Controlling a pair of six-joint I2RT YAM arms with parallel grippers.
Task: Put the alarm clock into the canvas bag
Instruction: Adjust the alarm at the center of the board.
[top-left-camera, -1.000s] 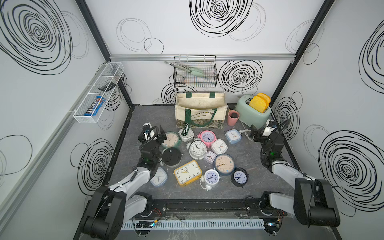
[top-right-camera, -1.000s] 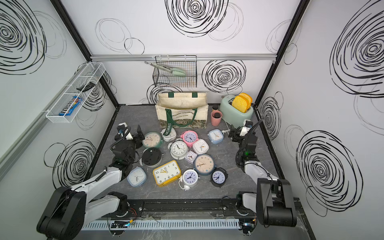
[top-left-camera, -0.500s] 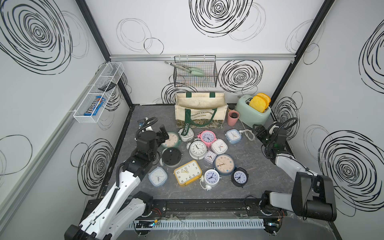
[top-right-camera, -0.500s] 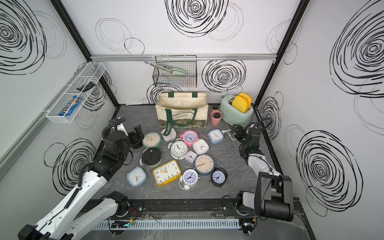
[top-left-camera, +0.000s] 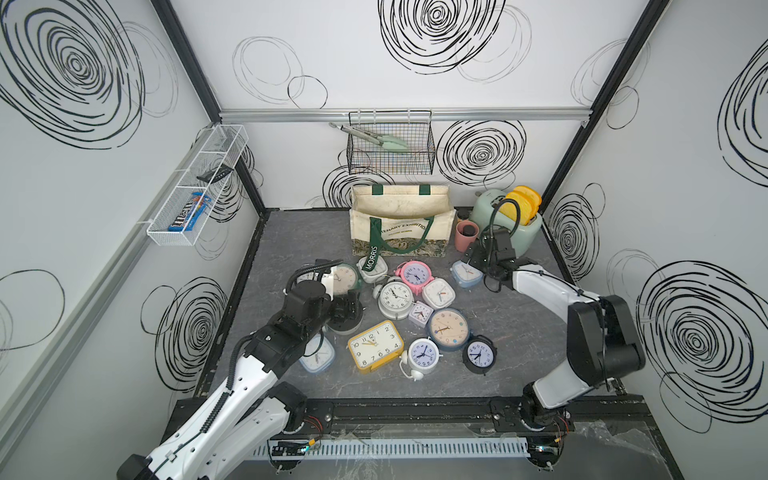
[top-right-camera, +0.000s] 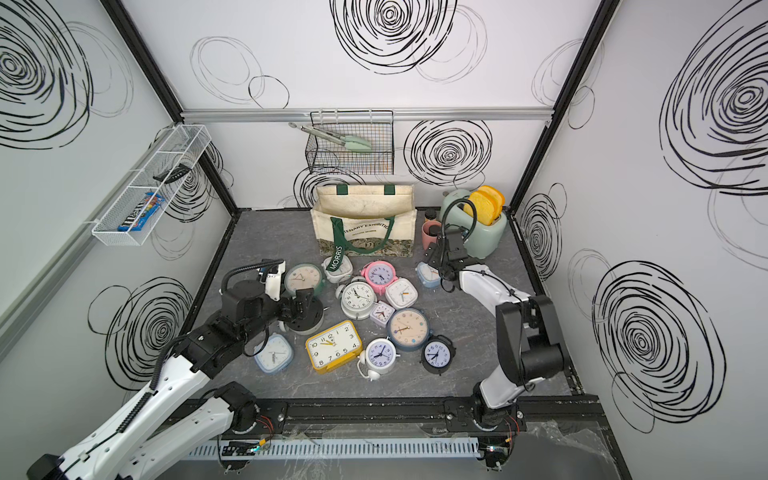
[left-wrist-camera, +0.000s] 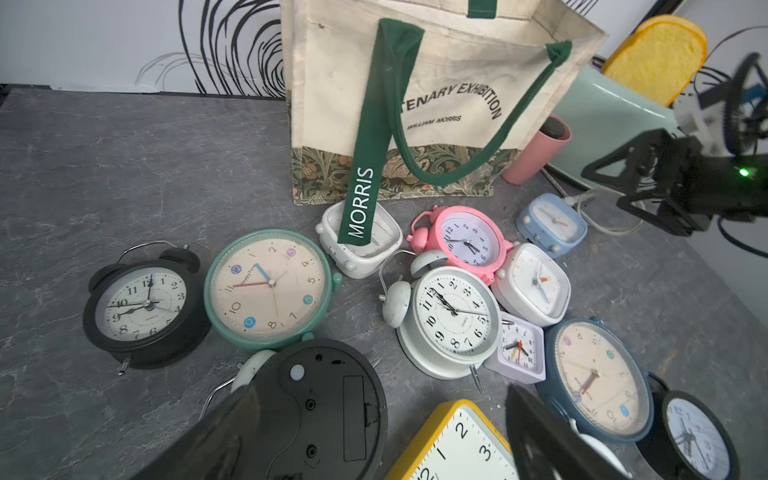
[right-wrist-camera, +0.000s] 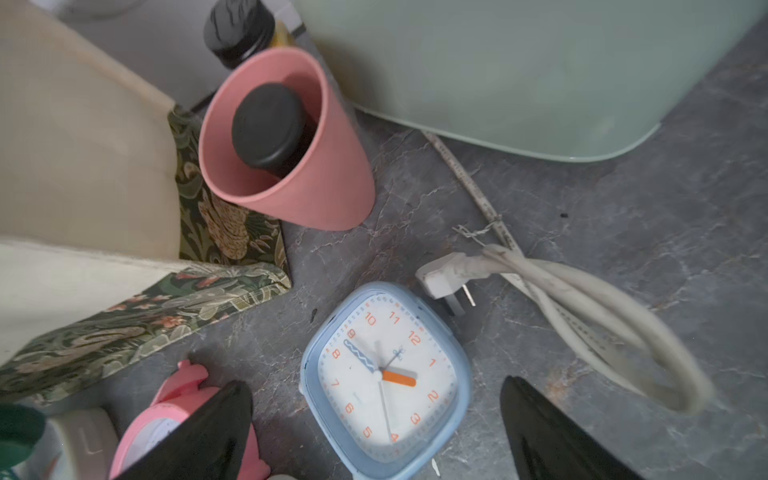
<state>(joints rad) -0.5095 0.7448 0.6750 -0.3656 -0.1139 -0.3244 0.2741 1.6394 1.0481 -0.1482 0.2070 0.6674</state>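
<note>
The canvas bag (top-left-camera: 401, 216) stands open-mouthed at the middle of the tabletop's (top-left-camera: 291, 249) back edge. A pink cup (right-wrist-camera: 332, 187) and a mint toaster (top-left-camera: 524, 240) stand between it and the back right corner. One green handle droops forward onto a white square clock (left-wrist-camera: 388, 237).

A light blue square alarm clock (right-wrist-camera: 386, 382) lies face up just in front of the bag's front right corner, apart from the fabric, with a white plug (right-wrist-camera: 440, 278) just beside it. The right jaws hang spread wide over this clock and grip nothing. In the right wrist view the clock sits in the gap between the two dark fingers (right-wrist-camera: 199, 432), clear of both. The tips stand well above the tabletop.

Nearer the left edge, the left jaws are likewise wide apart and empty, poised over a black round clock (left-wrist-camera: 328, 407) that lies face down. In the left wrist view one finger (left-wrist-camera: 216, 440) overlaps that clock's rim, and the other stands beyond the corner of a yellow clock (left-wrist-camera: 457, 449). More clocks lie clustered mid-tabletop.
</note>
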